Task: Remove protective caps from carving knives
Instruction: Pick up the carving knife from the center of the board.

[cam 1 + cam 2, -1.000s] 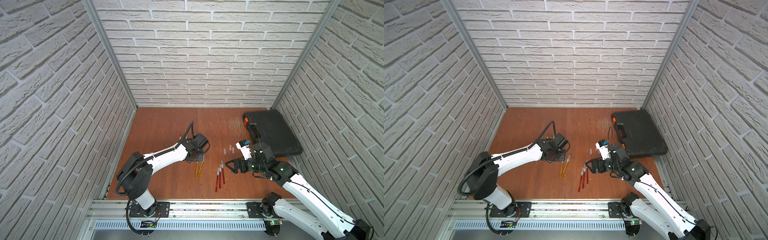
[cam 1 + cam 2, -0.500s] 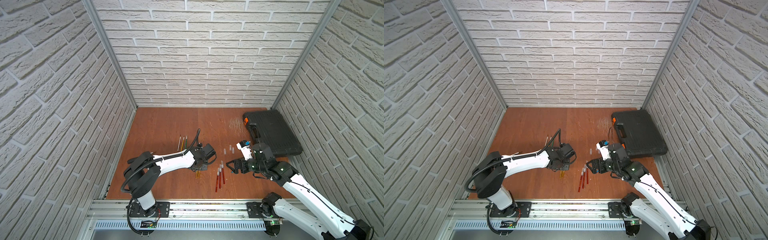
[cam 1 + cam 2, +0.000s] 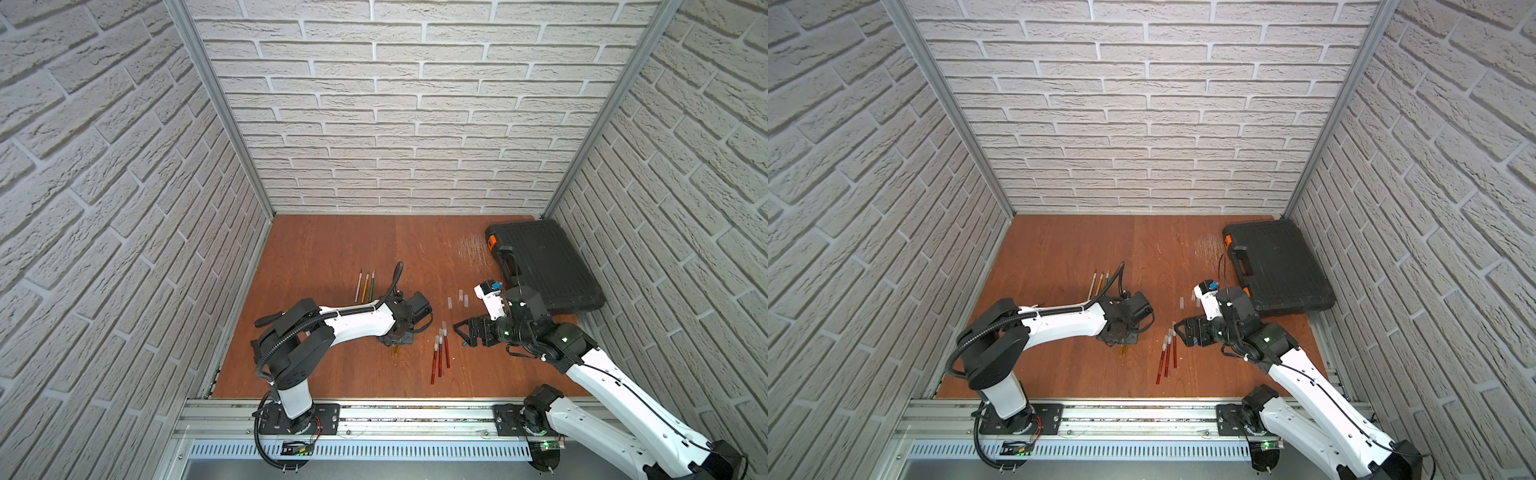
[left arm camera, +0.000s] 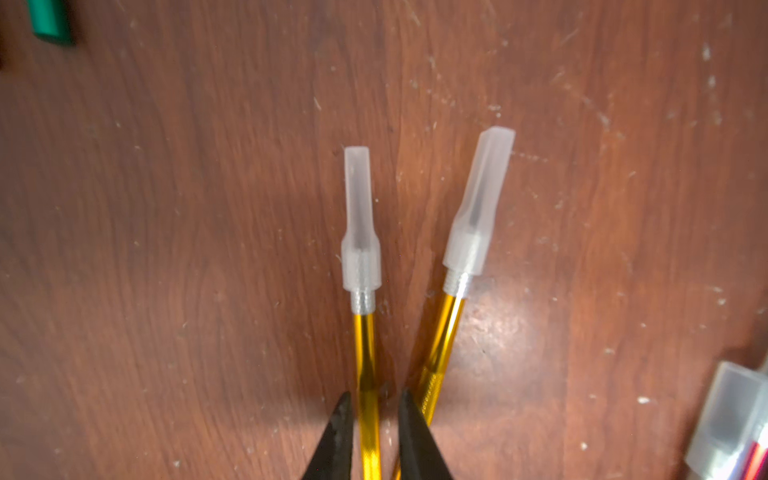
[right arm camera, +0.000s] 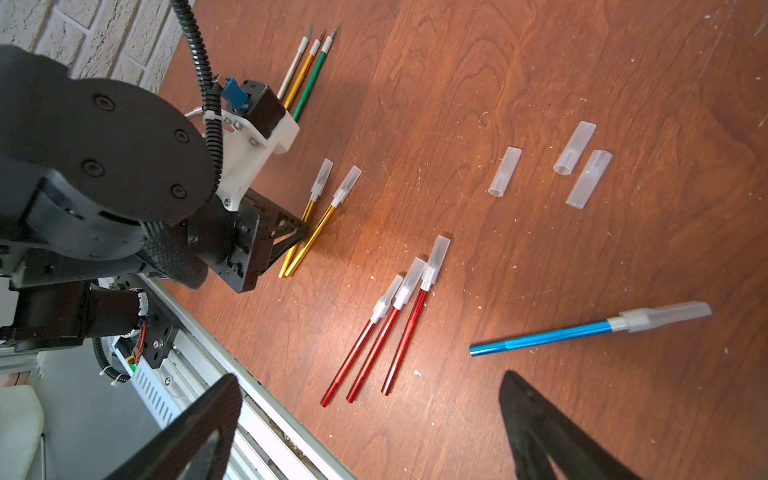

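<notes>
My left fingertips point(image 4: 337, 436) are matt black. The gold knives point(image 4: 367, 365) have glossy yellow-gold handles with ridged silver collars, under cloudy whitish caps point(image 4: 360, 216). The red knives point(image 5: 379, 345) gleam metallic red; the blue knife point(image 5: 540, 339) is bright blue, the green knife point(image 5: 313, 79) deep green. The table point(image 4: 166, 208) is reddish-brown wood grain, flecked pale. The case point(image 3: 544, 266) is black with an orange latch; the walls point(image 3: 415, 124) whitish brick.

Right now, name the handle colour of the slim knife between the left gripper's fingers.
Metallic gold handle; left wrist view best.

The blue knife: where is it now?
In the right wrist view, the blue knife lies capped just ahead of the open right gripper, next to the three red knives.
</notes>
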You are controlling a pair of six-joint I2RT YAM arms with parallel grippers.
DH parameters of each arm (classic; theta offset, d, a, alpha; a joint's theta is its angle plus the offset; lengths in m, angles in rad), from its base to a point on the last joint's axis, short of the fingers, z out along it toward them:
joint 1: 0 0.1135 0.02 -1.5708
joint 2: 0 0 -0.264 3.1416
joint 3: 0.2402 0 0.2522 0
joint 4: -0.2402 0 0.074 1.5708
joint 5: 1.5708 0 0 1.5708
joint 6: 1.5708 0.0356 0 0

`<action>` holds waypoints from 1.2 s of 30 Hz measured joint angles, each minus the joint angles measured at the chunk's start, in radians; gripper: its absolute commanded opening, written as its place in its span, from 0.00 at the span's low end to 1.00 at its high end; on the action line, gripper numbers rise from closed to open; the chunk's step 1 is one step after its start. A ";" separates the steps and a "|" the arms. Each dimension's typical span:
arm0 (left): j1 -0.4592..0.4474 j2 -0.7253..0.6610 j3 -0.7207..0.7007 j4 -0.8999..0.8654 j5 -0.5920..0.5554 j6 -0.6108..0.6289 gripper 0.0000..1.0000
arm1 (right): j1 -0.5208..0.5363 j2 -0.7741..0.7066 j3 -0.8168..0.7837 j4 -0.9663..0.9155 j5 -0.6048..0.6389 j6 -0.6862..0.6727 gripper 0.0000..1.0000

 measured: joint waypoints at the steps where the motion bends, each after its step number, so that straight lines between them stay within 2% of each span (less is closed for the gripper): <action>1: 0.000 0.003 0.000 0.001 0.000 -0.002 0.20 | 0.000 0.000 0.000 -0.001 0.001 0.000 0.97; 27: 0.024 -0.029 -0.063 0.072 0.008 0.023 0.06 | 0.000 -0.037 0.000 -0.006 0.023 0.014 0.95; 36: 0.035 -0.198 -0.095 0.128 0.032 0.078 0.05 | 0.000 -0.057 -0.013 0.020 0.047 0.086 0.92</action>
